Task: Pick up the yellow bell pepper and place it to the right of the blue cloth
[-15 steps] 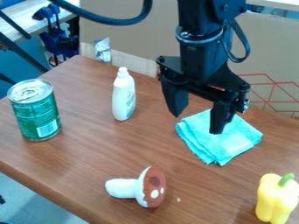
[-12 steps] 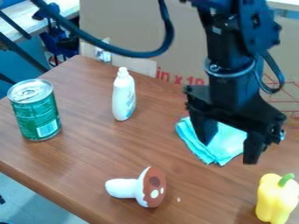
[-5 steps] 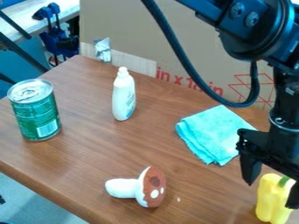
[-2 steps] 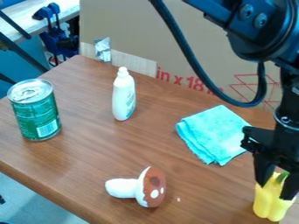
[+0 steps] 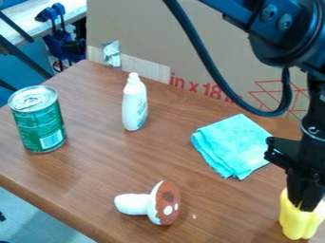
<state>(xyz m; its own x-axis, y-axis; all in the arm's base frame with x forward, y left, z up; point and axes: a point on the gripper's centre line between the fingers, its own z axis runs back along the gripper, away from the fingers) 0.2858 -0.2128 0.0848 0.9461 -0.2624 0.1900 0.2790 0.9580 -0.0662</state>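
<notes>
The smooth, glossy yellow pepper (image 5: 297, 225), with rounded lobes, stands directly below and around the tips of the black gripper (image 5: 303, 207). Its two fingers are drawn together over the pepper's top; whether they grip the hidden stem, I cannot tell. Behind the fingers lies a folded, soft turquoise cloth (image 5: 234, 144). Well to their left in view are a white-stalked mushroom (image 5: 152, 204) with a spotted brown cap, a slim white plastic bottle (image 5: 134, 104) and a cylindrical metal can (image 5: 38, 119).
</notes>
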